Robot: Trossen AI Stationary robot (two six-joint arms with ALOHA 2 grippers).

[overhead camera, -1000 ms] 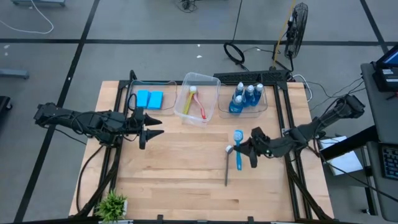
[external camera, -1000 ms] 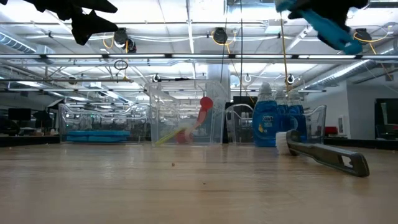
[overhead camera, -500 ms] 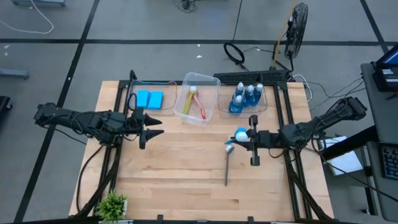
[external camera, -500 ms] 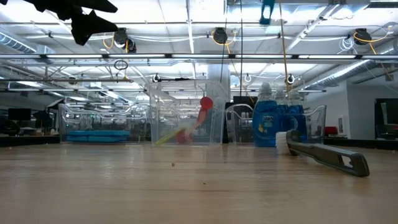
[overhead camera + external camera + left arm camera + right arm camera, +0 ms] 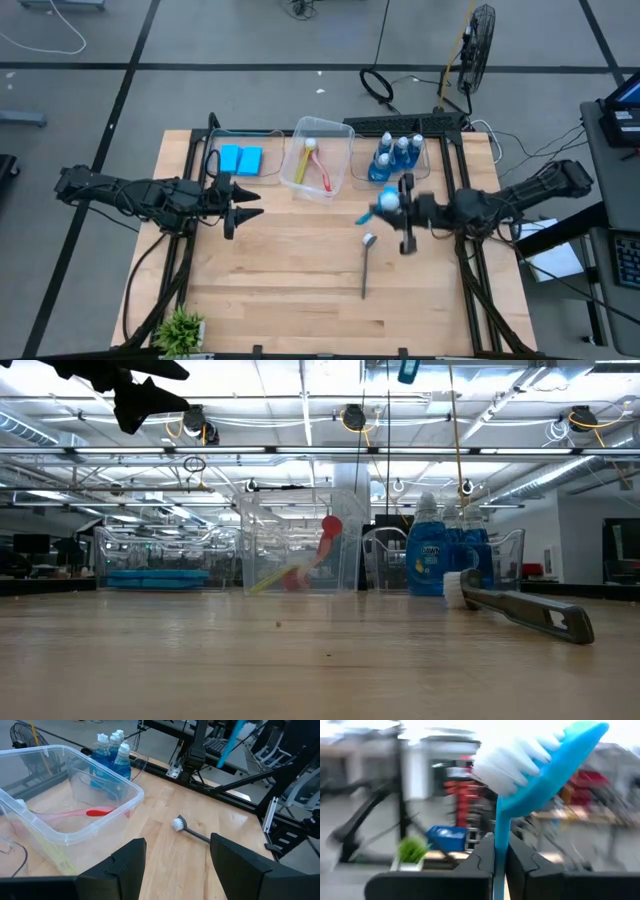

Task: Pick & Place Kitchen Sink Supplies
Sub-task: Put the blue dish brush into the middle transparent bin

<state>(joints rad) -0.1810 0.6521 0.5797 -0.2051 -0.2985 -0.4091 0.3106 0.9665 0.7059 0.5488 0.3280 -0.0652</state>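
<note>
The right gripper fingers are clenched on the handle of the blue brush, whose white bristle head sticks up past the fingertips. In the high view the right gripper is held above the table with the blue brush angled toward the bins.

Just below the fingers the grey brush lies flat on the wood. Beyond the fingertips sits the middle bin with the red brush and yellow brush; the blue bottles sit beside the gripper.

Risk, as judged: the handle is pinched thinly, so the brush could swivel or slip during a fast swing, or clip the bottle bin's rim.

The right arm is stretched high and roughly level, wrist rolled. The left gripper is parked apart, fingers spread, nothing held.
</note>
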